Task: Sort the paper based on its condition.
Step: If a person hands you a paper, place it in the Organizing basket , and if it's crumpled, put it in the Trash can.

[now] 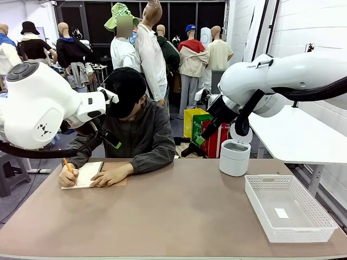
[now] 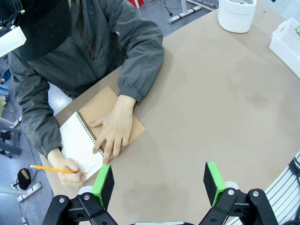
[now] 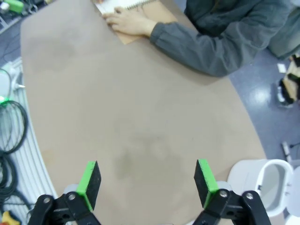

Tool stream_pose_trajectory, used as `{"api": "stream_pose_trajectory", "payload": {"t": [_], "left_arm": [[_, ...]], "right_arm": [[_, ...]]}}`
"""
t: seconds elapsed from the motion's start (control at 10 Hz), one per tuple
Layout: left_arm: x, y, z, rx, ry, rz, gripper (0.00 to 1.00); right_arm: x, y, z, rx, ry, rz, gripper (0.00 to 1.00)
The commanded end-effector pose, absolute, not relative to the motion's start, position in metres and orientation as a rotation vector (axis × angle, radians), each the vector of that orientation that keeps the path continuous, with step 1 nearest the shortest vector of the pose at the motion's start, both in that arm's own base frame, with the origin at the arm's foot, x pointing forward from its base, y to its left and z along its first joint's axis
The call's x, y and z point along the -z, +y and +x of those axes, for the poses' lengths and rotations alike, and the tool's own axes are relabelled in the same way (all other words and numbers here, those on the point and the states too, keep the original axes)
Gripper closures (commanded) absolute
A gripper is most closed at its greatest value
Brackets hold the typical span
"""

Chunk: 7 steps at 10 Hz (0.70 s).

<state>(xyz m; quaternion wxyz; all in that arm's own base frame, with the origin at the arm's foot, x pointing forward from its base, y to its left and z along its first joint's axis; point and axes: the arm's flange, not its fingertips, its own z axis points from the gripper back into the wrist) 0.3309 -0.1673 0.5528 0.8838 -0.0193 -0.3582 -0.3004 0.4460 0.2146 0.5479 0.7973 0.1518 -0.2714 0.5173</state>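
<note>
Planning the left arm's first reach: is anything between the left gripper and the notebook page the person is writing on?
Yes. The person's hand lies flat across the notebook, and their other hand with the pencil rests on the page. The left gripper hangs open above bare table.

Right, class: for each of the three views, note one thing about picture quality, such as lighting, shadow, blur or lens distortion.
Front view: even, soft indoor light, and the basket casts barely any shadow. Left wrist view: wide-angle lens bows the table edge, while the notebook stays sharp. Right wrist view: the tabletop looks soft and slightly blurred, with faint mottled patches; the green pads are crisper.
</note>
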Motion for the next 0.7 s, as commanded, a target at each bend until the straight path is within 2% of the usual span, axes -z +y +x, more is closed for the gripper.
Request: {"api": "stream_pose_trajectory", "payload": {"t": [0.0,0.4,0.6], "left_arm": [[-0.552,-0.1665,0.3308,0.622,-0.746,-0.037,0.0],[-0.552,-0.1665,0.3308,0.622,-0.746,-0.037,0.0],[-0.552,-0.1665,0.3308,0.622,-0.746,-0.037,0.0]], "right_arm": [[-0.5453,0.2104,0.4453,-1.14,-0.657,0.378,0.0],[-0.5475,0.2113,0.4452,-1.171,-0.71,0.406,0.0],[-0.5542,0.2153,0.446,-1.153,-0.668,0.378,0.0]]}}
